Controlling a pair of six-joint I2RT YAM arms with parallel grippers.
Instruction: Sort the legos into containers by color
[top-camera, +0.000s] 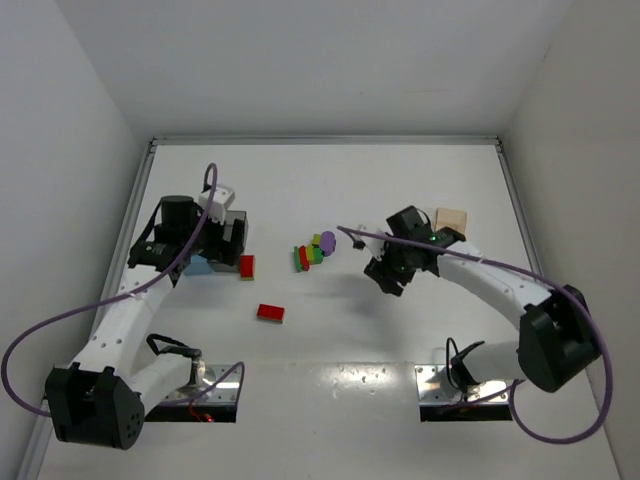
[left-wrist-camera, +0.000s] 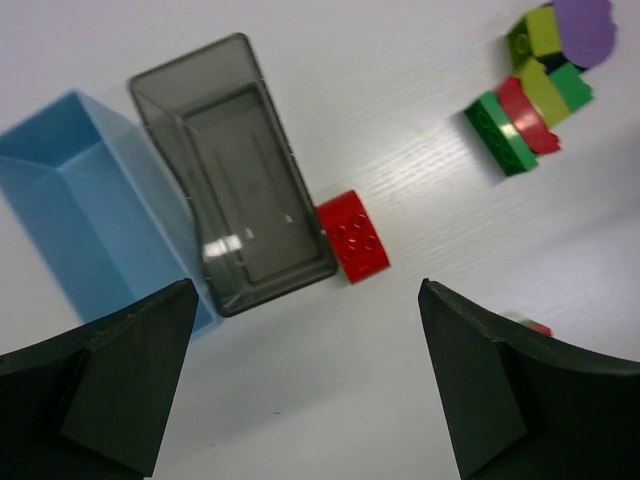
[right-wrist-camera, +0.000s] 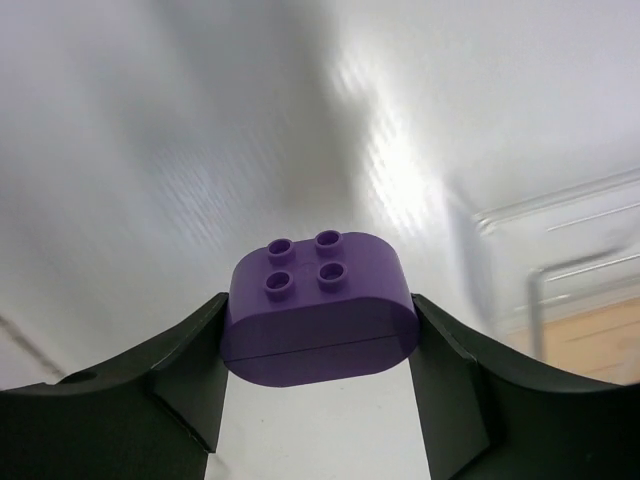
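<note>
Left: light-blue bin (left-wrist-camera: 70, 200) & smoky-grey bin (left-wrist-camera: 240, 190) w/ red brick (left-wrist-camera: 352, 235); mid pile green brick (left-wrist-camera: 497, 132), yellow-green brick (left-wrist-camera: 545, 32), purple piece (left-wrist-camera: 585, 25); far right tan bin (top-camera: 452, 218); purple rounded brick (right-wrist-camera: 318, 305); white table (top-camera: 400, 180).

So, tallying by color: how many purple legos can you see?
2: one purple lego in the right gripper, another purple lego in the mixed pile; more may be hidden.

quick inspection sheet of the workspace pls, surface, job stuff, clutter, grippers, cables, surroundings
Surface: white table
Job's things: light blue bin and smoky-grey bin, both look empty; tan bin behind the right arm; red brick beside the grey bin; second red brick lying loose; mixed brick pile mid-table
Clutter: nothing seen
Grippers: left gripper open; right gripper shut on purple rounded brick
Cables: purple cables along both arms
Surroundings: white walls
</note>
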